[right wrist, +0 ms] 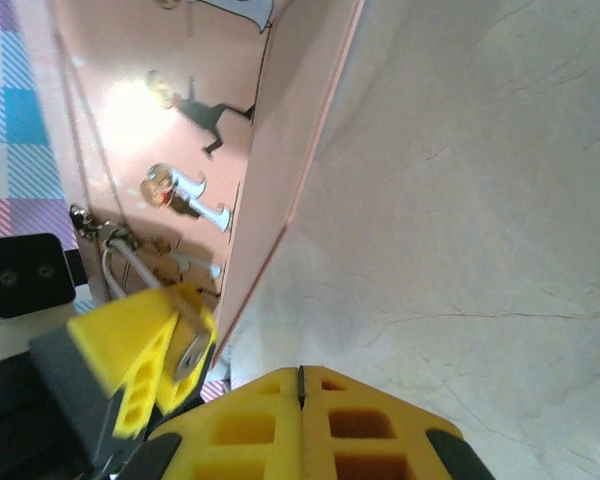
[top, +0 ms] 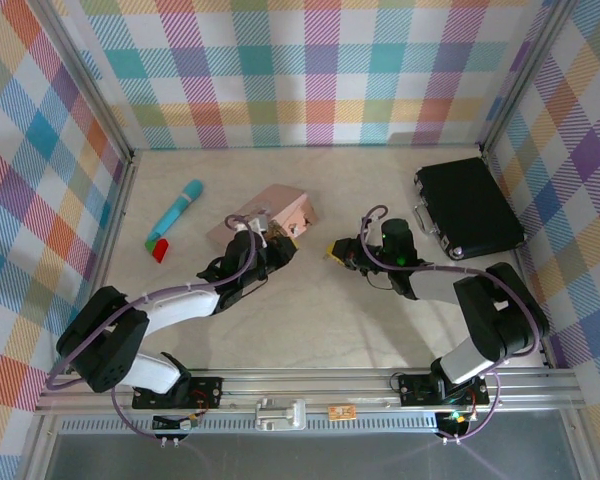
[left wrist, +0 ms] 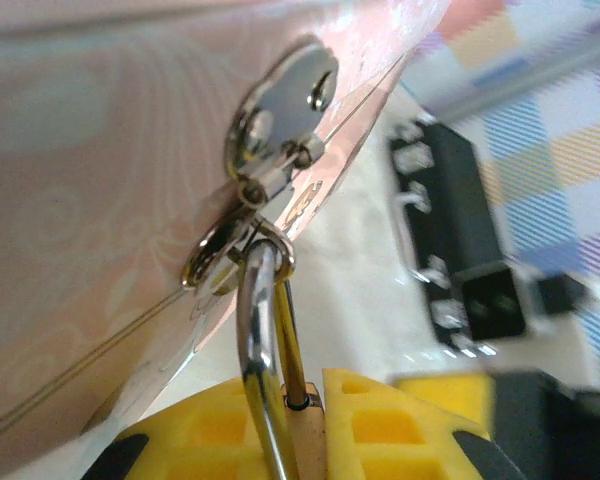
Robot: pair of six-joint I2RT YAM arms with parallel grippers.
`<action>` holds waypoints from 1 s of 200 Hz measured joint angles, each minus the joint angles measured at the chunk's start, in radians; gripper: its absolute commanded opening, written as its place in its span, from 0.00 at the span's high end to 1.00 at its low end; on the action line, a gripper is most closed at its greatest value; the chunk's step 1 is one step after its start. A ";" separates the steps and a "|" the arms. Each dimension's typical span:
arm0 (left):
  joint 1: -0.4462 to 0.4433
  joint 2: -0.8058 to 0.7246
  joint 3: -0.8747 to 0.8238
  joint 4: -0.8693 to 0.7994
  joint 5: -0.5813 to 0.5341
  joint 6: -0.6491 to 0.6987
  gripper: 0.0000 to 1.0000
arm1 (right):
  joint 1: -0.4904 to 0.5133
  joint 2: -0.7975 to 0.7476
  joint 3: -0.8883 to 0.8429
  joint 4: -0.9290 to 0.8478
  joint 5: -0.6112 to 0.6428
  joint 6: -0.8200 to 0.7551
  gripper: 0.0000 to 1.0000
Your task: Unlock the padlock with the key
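At the bottom edge of the left wrist view, the left gripper (left wrist: pixel 298 395) has its yellow fingers (left wrist: pixel 380 425) clamped on the padlock (left wrist: pixel 307 435). Its brass body shows as a narrow strip between the pads. The thin silvery shackle (left wrist: pixel 252 320) rises from it toward the frame's centre and is hooked through the ring of the metal clasp (left wrist: pixel 280 110) on the pink tin (left wrist: pixel 90 200). The tin fills the upper left of that frame, and the black case (left wrist: pixel 460 240) is a blur at the right.

At the bottom of the right wrist view, the right gripper (right wrist: pixel 302 378) has its yellow fingers pressed together with only a hairline seam between them. Whether they pinch the key cannot be told. In the lower left of that frame the left gripper's tips hold the padlock with its round silver underside facing the camera. The tin's picture side runs up the left half, and the pale table (right wrist: pixel 480 200) covers the right.

From above, the tin sits at the centre of the frame with the left gripper against its lower edge. The right gripper is just to its right, apart from it, tips pointing left. The black case lies in the upper right. A turquoise tube (top: pixel 177 212) and a small red piece (top: pixel 159 250) lie at the centre left.
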 measured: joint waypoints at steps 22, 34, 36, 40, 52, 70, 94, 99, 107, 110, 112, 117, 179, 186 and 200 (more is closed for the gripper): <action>0.000 0.099 0.029 0.016 -0.071 0.006 1.00 | 0.000 -0.021 -0.004 -0.051 0.021 -0.030 1.00; -0.001 0.184 0.050 0.048 -0.080 0.002 1.00 | 0.000 -0.043 -0.008 -0.082 0.034 -0.045 1.00; -0.002 0.196 0.052 0.055 -0.081 0.000 1.00 | 0.000 -0.047 -0.008 -0.088 0.036 -0.048 1.00; -0.002 0.223 0.057 0.068 -0.080 -0.003 1.00 | 0.000 -0.057 -0.011 -0.095 0.041 -0.055 1.00; -0.005 0.306 0.069 0.108 -0.079 -0.012 1.00 | 0.000 -0.089 -0.019 -0.122 0.053 -0.069 1.00; -0.018 0.393 0.075 0.174 -0.089 -0.002 1.00 | 0.000 -0.141 -0.027 -0.165 0.077 -0.093 1.00; -0.028 0.435 0.099 0.233 -0.079 0.003 1.00 | 0.000 -0.214 -0.034 -0.225 0.118 -0.133 1.00; -0.030 0.439 0.100 0.241 -0.073 0.008 1.00 | 0.000 -0.227 -0.034 -0.236 0.125 -0.140 1.00; -0.032 0.444 0.102 0.248 -0.063 0.019 0.98 | 0.000 -0.243 -0.034 -0.249 0.137 -0.148 1.00; -0.032 0.446 0.102 0.251 -0.058 0.023 0.96 | 0.000 -0.246 -0.034 -0.253 0.141 -0.151 1.00; -0.033 0.446 0.102 0.253 -0.054 0.026 0.94 | 0.000 -0.251 -0.034 -0.256 0.144 -0.154 1.00; -0.034 0.447 0.102 0.255 -0.046 0.033 0.88 | 0.000 -0.257 -0.035 -0.262 0.151 -0.160 1.00; -0.042 0.298 0.067 0.103 0.049 0.030 0.27 | 0.000 -0.263 -0.042 -0.270 0.165 -0.173 1.00; -0.043 0.241 0.064 0.053 0.048 0.026 0.21 | 0.000 -0.264 -0.042 -0.269 0.165 -0.178 1.00; -0.047 0.113 0.063 -0.043 0.039 0.018 0.16 | 0.000 -0.266 -0.038 -0.267 0.163 -0.188 1.00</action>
